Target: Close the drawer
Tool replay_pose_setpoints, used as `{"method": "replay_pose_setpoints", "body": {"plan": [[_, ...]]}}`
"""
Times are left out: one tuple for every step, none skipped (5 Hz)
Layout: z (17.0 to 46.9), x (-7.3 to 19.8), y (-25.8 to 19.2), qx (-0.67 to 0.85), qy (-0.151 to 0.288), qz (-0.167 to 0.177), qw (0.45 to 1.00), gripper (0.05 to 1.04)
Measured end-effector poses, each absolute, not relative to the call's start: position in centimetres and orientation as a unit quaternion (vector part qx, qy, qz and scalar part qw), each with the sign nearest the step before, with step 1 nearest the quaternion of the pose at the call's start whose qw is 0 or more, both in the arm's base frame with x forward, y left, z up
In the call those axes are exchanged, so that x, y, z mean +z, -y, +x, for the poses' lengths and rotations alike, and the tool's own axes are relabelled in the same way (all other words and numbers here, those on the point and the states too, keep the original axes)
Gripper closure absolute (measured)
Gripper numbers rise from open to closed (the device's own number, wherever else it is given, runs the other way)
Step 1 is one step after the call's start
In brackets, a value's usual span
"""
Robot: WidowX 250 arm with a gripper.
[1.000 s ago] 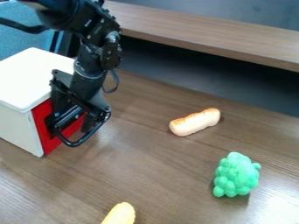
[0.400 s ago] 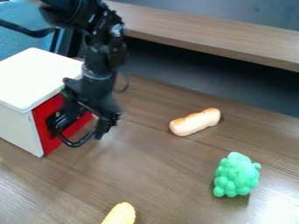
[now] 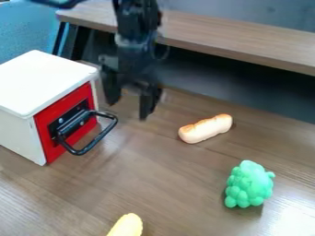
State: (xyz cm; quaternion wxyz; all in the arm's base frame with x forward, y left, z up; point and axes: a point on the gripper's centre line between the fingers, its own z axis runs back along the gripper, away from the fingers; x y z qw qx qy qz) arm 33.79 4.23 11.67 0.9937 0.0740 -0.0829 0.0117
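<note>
Drawer (image 3: pixel 58 109): red front flush with the white box (image 3: pixel 43 78), apparently fully shut; its black handle (image 3: pixel 99 142) projects outward by design, for pulling. Claw (image 3: pixel 128 109): open, fingers apart, empty, above the surface (image 3: pixel 172 184) beyond the handle, a position that puts no load on the drawer. Bread roll (image 3: pixel 205 128), green toy (image 3: pixel 249 184) and yellow toy (image 3: pixel 127 225): well apart from the drawer, obstructing nothing. Further pushing appears unnecessary.

The brown wood-grain table (image 3: pixel 172 184) carries a toy bread roll (image 3: pixel 205 129). Well left of the roll stands a white box (image 3: pixel 40 83) with a red drawer front (image 3: pixel 45 133). A bumpy green toy (image 3: pixel 249 184) sits nearer the camera, right of the roll; a partly cut-off yellow toy (image 3: pixel 127 226) lies nearer too, left of the roll.
</note>
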Motion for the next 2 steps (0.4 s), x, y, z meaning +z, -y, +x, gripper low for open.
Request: {"method": "replay_pose_setpoints", "body": {"plan": [[36.9,13.1,-4.1,0.024,0.093,0.053,0.994,0.084],[38.3,15.4,-5.1,0.041,0.108,0.055,0.992,0.084]]}}
